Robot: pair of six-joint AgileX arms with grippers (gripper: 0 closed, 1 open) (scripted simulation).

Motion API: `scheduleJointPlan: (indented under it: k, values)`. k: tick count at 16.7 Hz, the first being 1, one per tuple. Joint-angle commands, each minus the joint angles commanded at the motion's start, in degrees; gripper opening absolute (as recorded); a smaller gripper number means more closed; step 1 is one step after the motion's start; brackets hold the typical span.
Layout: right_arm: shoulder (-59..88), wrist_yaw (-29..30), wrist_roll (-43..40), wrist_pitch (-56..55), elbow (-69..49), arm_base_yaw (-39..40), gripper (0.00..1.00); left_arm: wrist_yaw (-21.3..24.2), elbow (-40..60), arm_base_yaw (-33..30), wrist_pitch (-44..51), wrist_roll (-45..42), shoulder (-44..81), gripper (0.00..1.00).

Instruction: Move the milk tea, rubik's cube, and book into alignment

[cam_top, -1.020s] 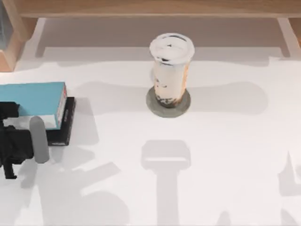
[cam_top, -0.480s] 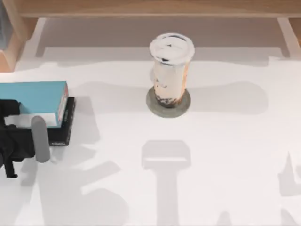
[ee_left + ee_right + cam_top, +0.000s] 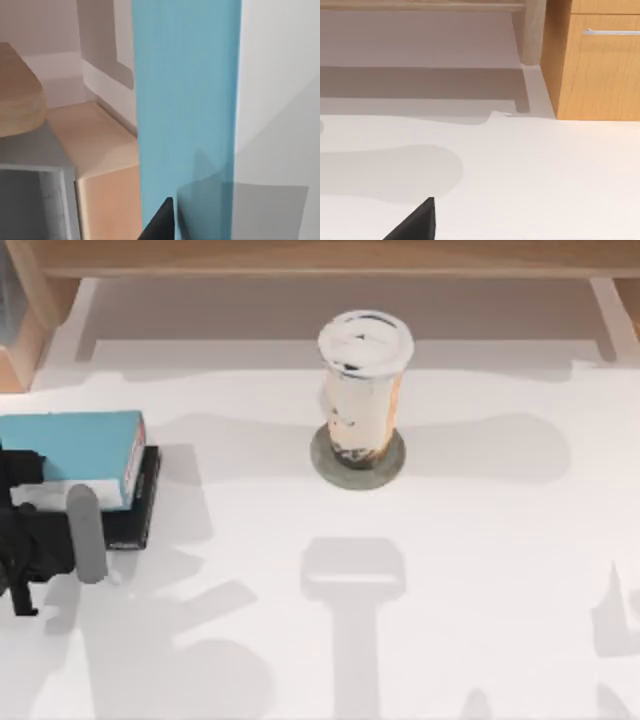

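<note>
The milk tea point(image 3: 363, 390) stands upright on a grey coaster point(image 3: 357, 462) at the table's point(image 3: 450, 570) back centre; far to its left lies the blue book point(image 3: 75, 447) on a black book point(image 3: 137, 505); the left gripper point(image 3: 25, 480) reaches over the blue book's edge, finger spread unclear; right gripper's finger spread also unclear.

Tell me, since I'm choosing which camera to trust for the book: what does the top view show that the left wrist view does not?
Top view alone: the milk tea standing on a grey coaster, a black book under the blue book, and the left arm at the table's left edge. Both: a wooden cabinet, the blue book and the white table.
</note>
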State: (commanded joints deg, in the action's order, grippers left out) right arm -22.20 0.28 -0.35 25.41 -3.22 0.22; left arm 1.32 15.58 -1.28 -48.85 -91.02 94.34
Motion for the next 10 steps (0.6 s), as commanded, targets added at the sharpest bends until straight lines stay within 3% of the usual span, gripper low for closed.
scheduleJointPlan:
  k: [9, 10]
  values:
    - [0.0, 0.0, 0.0, 0.0, 0.0, 0.0, 1.0, 0.0, 0.0, 0.0, 0.0, 0.0, 0.0, 0.98]
    - [0.0, 0.0, 0.0, 0.0, 0.0, 0.0, 1.0, 0.0, 0.0, 0.0, 0.0, 0.0, 0.0, 1.0]
